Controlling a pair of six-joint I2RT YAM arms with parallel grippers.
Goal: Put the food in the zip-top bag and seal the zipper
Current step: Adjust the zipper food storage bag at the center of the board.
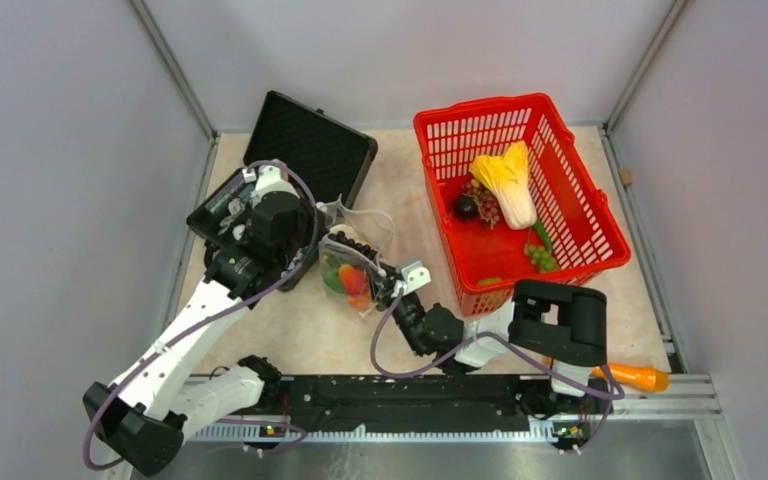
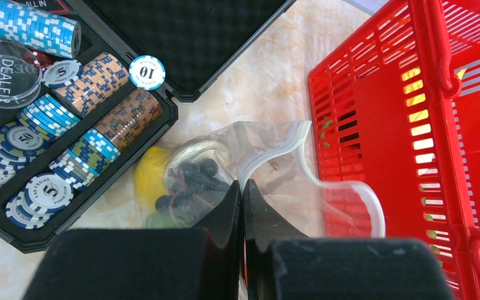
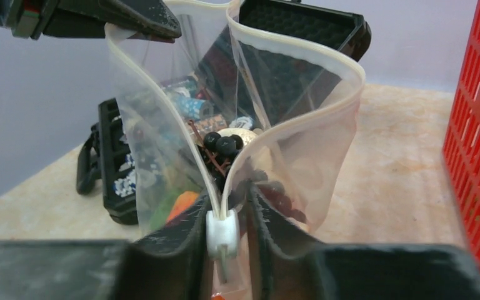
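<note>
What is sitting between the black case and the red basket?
The clear zip-top bag with toy food inside, seen best in the left wrist view.

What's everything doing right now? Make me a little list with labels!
bag: zip-top bag, mouth open, food inside
left fingers: shut on the bag's rim
right fingers: either side of the zipper and its white slider; grip unclear
basket: red basket holding cabbage and grapes
case: black case open, poker chips inside
</note>
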